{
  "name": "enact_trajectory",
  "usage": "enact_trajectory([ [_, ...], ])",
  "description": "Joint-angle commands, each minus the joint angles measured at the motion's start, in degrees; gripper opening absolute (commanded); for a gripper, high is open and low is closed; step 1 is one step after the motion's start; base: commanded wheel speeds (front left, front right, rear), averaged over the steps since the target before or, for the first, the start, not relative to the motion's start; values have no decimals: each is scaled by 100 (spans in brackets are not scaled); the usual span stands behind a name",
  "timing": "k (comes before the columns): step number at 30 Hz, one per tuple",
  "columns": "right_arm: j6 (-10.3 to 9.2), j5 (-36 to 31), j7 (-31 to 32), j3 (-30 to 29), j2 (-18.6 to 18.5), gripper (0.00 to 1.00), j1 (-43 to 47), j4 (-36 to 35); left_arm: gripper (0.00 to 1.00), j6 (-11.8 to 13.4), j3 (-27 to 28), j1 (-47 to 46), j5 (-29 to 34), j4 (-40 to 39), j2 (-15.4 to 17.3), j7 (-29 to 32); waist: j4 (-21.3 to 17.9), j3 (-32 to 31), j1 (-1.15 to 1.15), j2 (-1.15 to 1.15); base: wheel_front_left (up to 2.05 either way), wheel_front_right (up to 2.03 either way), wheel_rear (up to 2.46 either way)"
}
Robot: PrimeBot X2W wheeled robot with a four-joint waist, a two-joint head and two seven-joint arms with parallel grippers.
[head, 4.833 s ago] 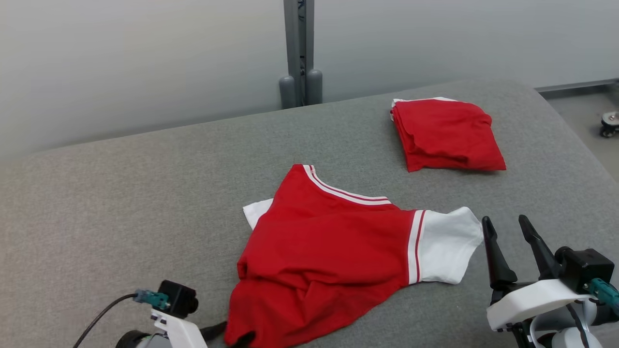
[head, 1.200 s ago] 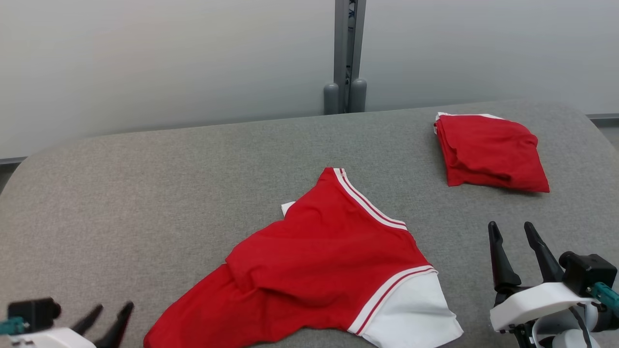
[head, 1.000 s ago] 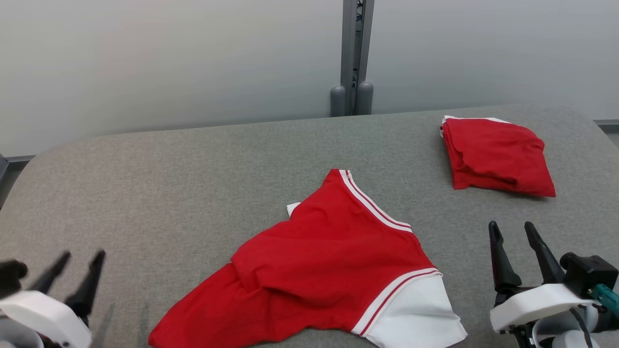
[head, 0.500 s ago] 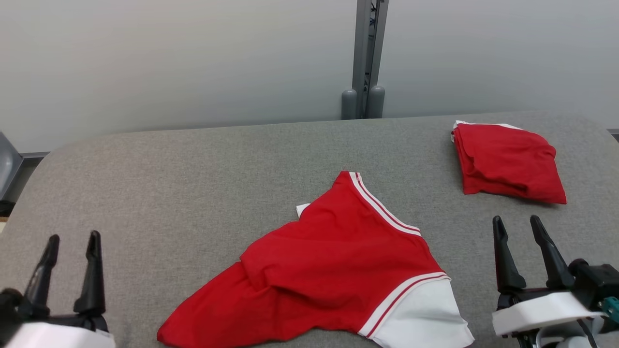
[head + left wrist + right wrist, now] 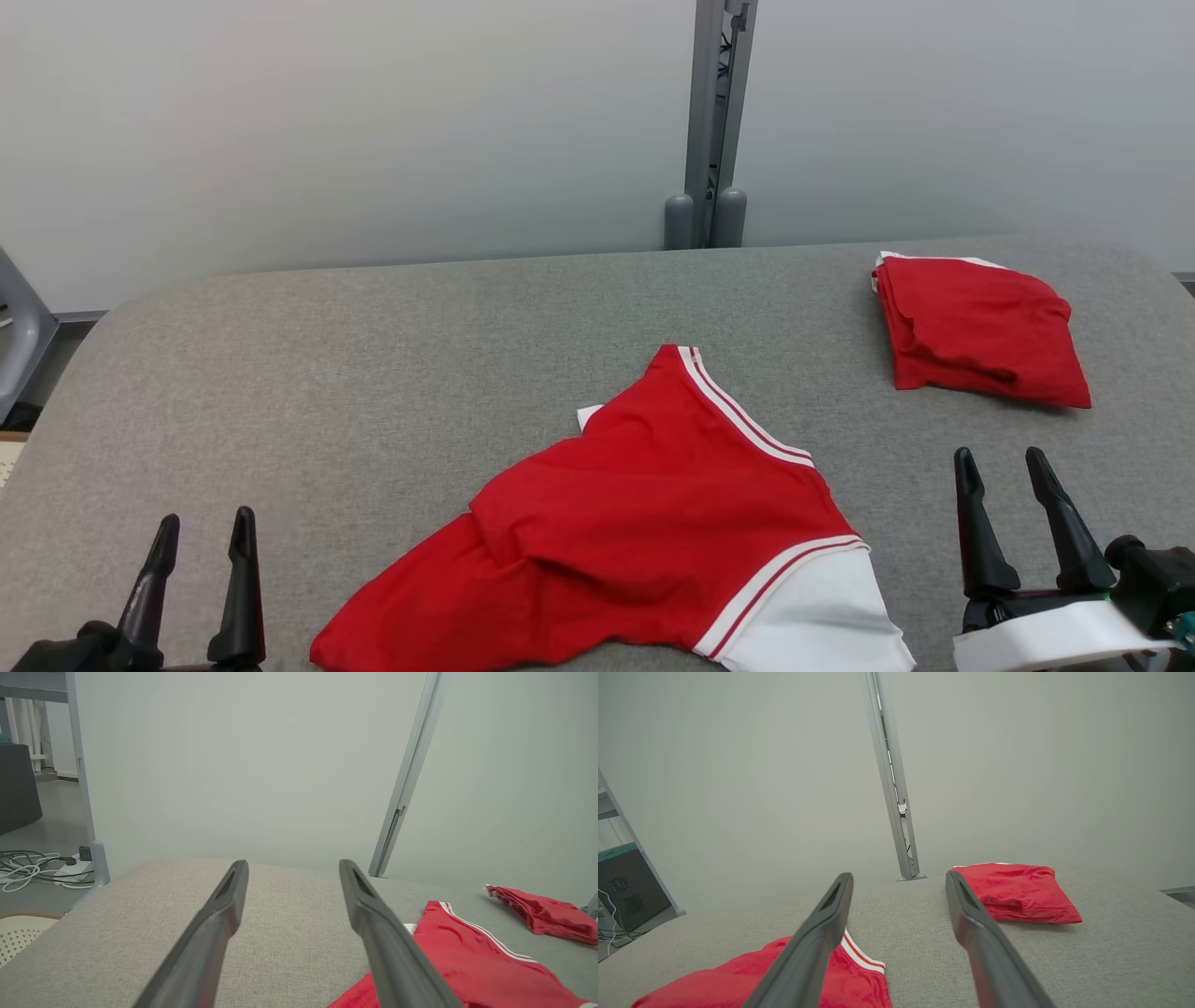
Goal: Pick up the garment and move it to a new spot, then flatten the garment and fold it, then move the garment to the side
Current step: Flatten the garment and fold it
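Note:
A red garment [image 5: 644, 523] with white striped trim and a white sleeve lies crumpled and partly doubled over on the grey table [image 5: 373, 373], near the front middle. It also appears at the lower right of the left wrist view as the garment [image 5: 472, 966] and at the lower left of the right wrist view as the garment [image 5: 784, 975]. My left gripper [image 5: 205, 527] stands open at the lower left, well left of the cloth, holding nothing. My right gripper [image 5: 999, 462] stands open at the lower right, just right of the white sleeve, also empty.
A second red garment [image 5: 980, 327], folded, lies at the table's far right. A grey post [image 5: 711, 121] rises behind the back edge against a pale wall. The table's left edge drops off near a grey frame [image 5: 19, 327], with cables [image 5: 32, 865] on the floor.
The left gripper has let go of the garment and drawn back to the lower left, open. The garment now lies turned, white sleeve toward the front. The head camera has shifted.

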Motion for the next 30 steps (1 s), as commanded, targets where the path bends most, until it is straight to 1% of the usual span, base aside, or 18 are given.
enact_trajectory([
  [1, 1, 18, -29, 2, -35, 100, 1, -26, 100, -74, 61, 54, 89, 73, -44, -22, -10, -9, 0, -1, 0, 0, 0],
  [2, 1, 31, -30, 23, -33, 100, 6, -35, 100, -165, 99, 51, 179, 185, -142, -22, -18, -17, 0, -1, 0, 0, 0],
  [4, 1, 29, -30, 34, -34, 100, 10, -38, 100, -246, 150, 16, 257, 271, -219, -23, -20, -22, 0, -1, 0, 0, 0],
  [10, 1, 26, -30, 59, -34, 100, -20, -14, 100, -373, 276, -90, 398, 425, -368, -24, -11, -34, 0, -1, 0, 0, 0],
  [17, 1, 34, -30, 64, -34, 100, -32, 25, 100, -431, 337, -169, 498, 542, -415, -23, 3, -43, 0, -1, 0, 0, 0],
  [30, 1, 55, -31, 114, -33, 100, -93, 63, 100, -436, 286, -172, 458, 600, -396, -24, -4, -60, 0, -1, 0, 0, 0],
])
